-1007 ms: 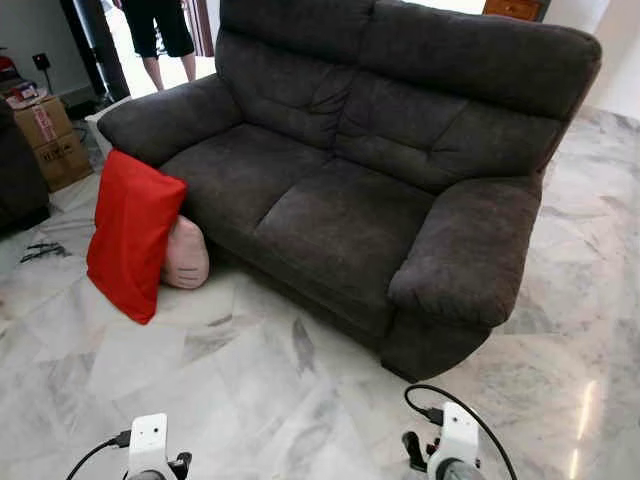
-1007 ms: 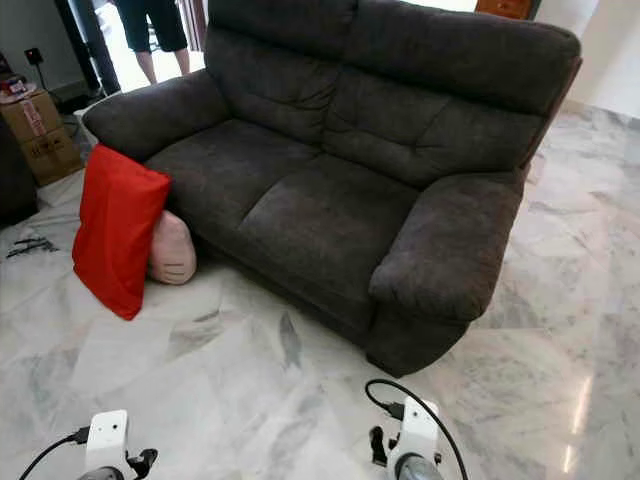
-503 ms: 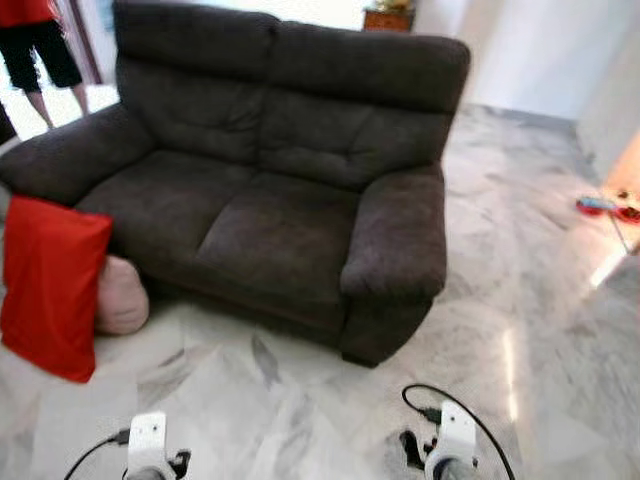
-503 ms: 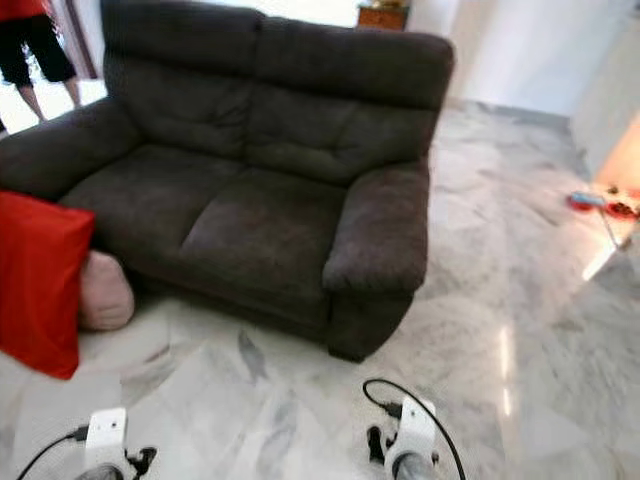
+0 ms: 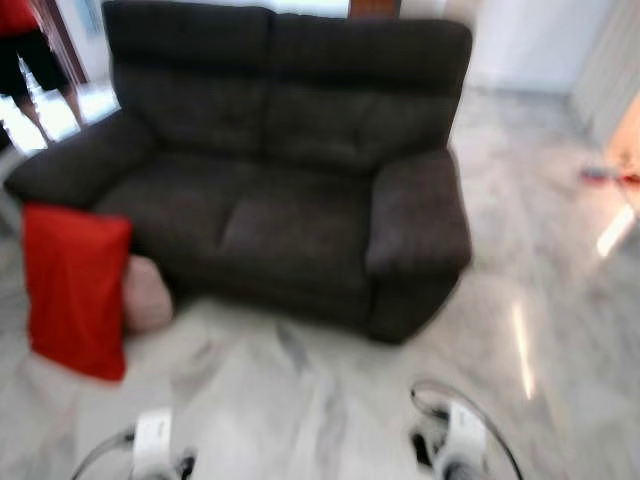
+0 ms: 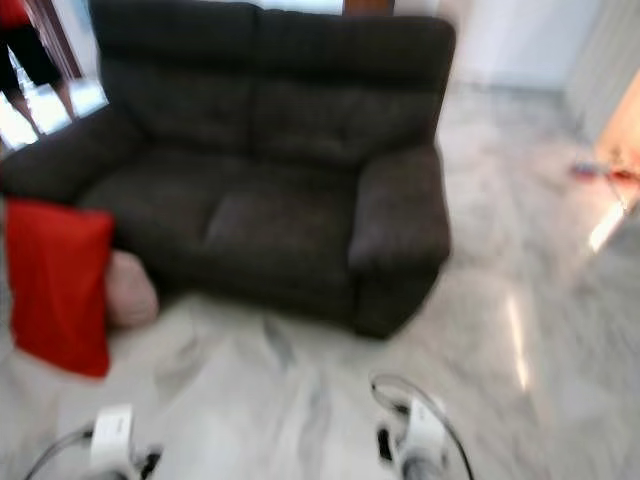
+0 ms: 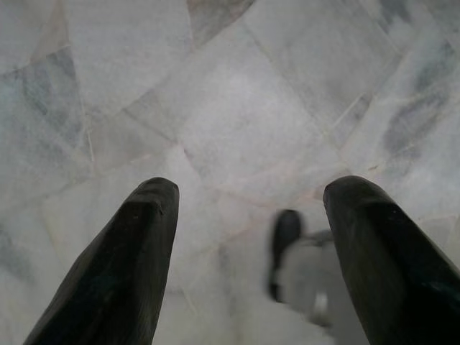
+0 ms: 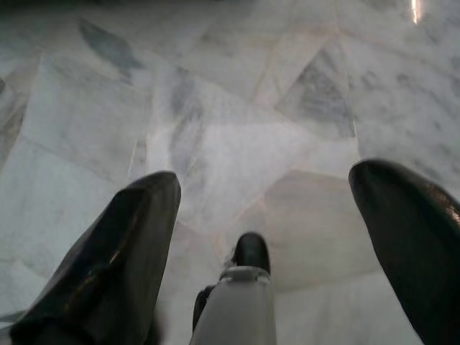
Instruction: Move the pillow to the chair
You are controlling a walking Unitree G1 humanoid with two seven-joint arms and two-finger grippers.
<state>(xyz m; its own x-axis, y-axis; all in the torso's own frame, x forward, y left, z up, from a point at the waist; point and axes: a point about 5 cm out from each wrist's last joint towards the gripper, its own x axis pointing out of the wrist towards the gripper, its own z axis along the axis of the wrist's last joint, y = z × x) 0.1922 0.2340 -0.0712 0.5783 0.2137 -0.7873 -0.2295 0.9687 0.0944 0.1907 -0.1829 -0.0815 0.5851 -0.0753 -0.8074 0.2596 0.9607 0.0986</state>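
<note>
Swinging again, our head camera — compared with half a second ago the whole scene has slid a little rightward and gone blurry, so that is our own motion, not the furniture's. We face the dark grey sofa (image 5: 280,170), which dominates the room, standing on pale marble floor (image 5: 300,400). A person (image 5: 25,50) in a red top and dark shorts stands in the far left corner, behind the sofa's arm.

Our task's thing, the red pillow (image 5: 77,290), stands propped on the floor against the sofa's left front corner, with a pinkish cushion (image 5: 148,294) tucked just behind it, touching the sofa base.

Both arms hang low and idle. The left gripper (image 7: 244,237) points at bare marble, fingers spread wide, nothing between them; the right gripper (image 8: 266,237) is likewise spread wide and empty over the floor.

What could go wrong? We judge the walk itself is the hazard: with pictures this smeared, we could misjudge our line and clip the sofa's near arm, or stop short of the pillow. The pink cushion sits so close that a careless reach might grab it instead — or drag both. And the person nearby could step into our path.
</note>
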